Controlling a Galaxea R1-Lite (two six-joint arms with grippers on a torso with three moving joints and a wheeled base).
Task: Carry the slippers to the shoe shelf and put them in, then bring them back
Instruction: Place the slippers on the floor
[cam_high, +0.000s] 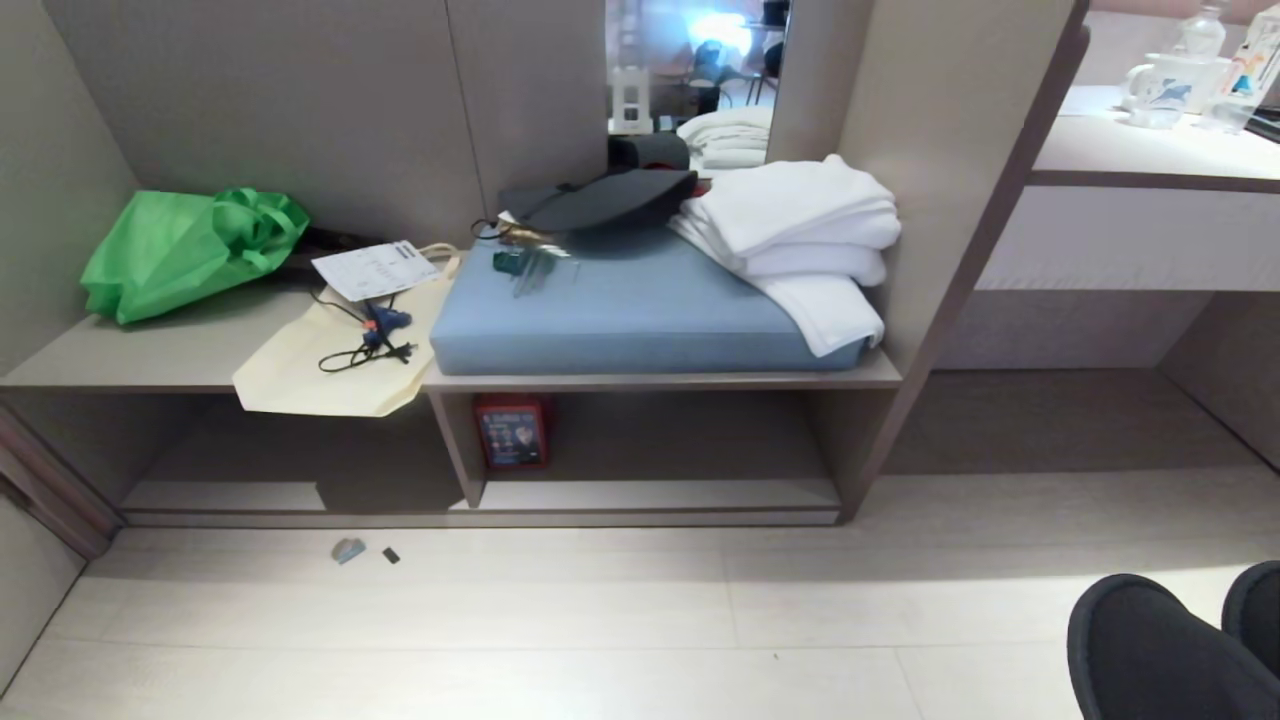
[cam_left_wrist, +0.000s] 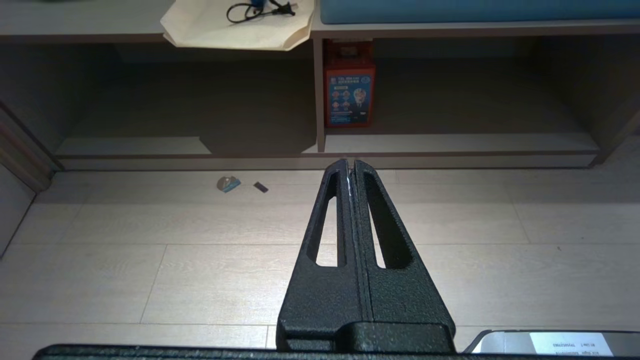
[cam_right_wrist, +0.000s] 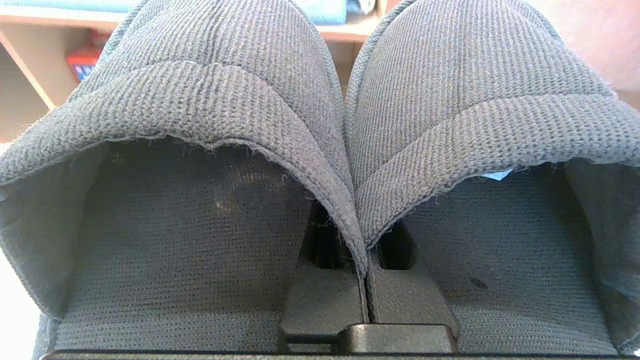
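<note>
Nearest the camera we note the slippers (cam_right_wrist: 320, 125), a pair of dark knitted-fabric closed-toe slip-ons, side by side with inner edges pressed together. That pairing explains the hold: the right gripper (cam_right_wrist: 364, 280) is closed on the two touching inner walls, so we judge one pinch carries both. In the head view their toes (cam_high: 1170, 650) show at the near right, above the pale floor, well apart from the shoe shelf (cam_high: 640, 495), the low taupe wood-grain cubby with pale base board and divider, far centre. The left gripper (cam_left_wrist: 351, 167) is closed on nothing, pointing nearly straight down at the floor. Placing not yet begun.
</note>
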